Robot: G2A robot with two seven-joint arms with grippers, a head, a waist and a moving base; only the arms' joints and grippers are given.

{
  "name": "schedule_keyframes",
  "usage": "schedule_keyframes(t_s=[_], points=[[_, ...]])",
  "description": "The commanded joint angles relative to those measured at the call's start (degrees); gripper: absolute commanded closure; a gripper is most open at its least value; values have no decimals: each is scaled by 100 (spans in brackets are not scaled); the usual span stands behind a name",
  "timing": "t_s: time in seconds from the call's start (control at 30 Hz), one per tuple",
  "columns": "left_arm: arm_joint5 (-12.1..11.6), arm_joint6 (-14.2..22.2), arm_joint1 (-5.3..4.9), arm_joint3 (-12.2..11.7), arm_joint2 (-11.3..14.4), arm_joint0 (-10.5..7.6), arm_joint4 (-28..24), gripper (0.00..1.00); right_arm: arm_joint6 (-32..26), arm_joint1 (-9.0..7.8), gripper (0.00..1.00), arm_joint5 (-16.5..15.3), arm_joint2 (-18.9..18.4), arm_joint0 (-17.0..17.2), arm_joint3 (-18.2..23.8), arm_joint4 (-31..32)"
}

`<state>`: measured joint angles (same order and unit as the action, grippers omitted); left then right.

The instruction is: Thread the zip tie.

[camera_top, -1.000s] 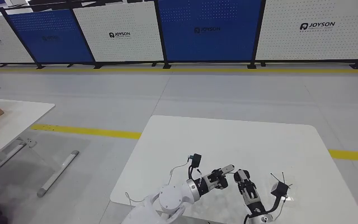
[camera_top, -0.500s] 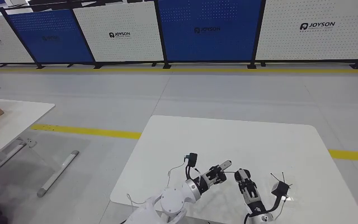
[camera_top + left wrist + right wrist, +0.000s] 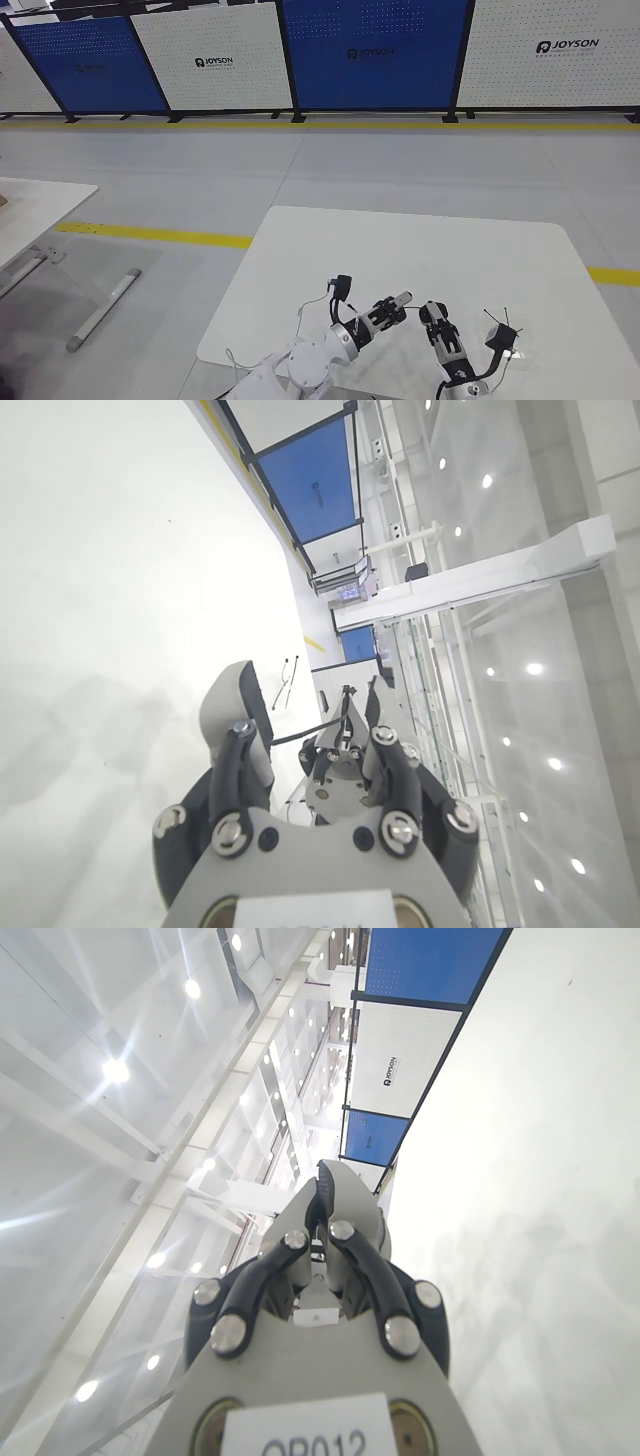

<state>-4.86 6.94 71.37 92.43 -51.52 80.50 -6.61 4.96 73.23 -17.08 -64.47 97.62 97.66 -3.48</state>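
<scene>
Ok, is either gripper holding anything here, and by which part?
The right gripper pinches the black zip tie near one end, which pokes past the tips; the strap trails toward the open left gripper, which holds nothing.

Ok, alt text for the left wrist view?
The open left gripper faces the right gripper, which is shut on a black zip tie whose free end nears one left finger. Spare zip ties lie on the table.

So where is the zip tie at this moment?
In the left wrist view, the black zip tie sticks out of the shut right gripper, its loose end reaching toward the open left gripper.
</scene>
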Motion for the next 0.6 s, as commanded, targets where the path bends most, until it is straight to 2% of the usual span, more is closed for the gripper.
schedule_keyframes(t_s=[0.0,0.07,0.17,0.27,0.47,0.57], points=[[-23,16,-5,26,-31,21,-26,75,0,0,100,0,0,0,0,0],[-38,36,-12,54,-54,44,-18,84,0,0,100,0,0,0,0,0],[-39,160,-22,93,-64,78,-28,89,0,0,100,0,0,0,0,0],[-42,294,-30,112,-78,92,-94,88,0,0,100,0,0,0,0,0],[-80,411,-44,154,-114,135,-148,74,0,0,100,0,0,0,0,0],[-109,381,-50,163,-148,162,-162,76,0,0,100,0,0,0,0,0]])
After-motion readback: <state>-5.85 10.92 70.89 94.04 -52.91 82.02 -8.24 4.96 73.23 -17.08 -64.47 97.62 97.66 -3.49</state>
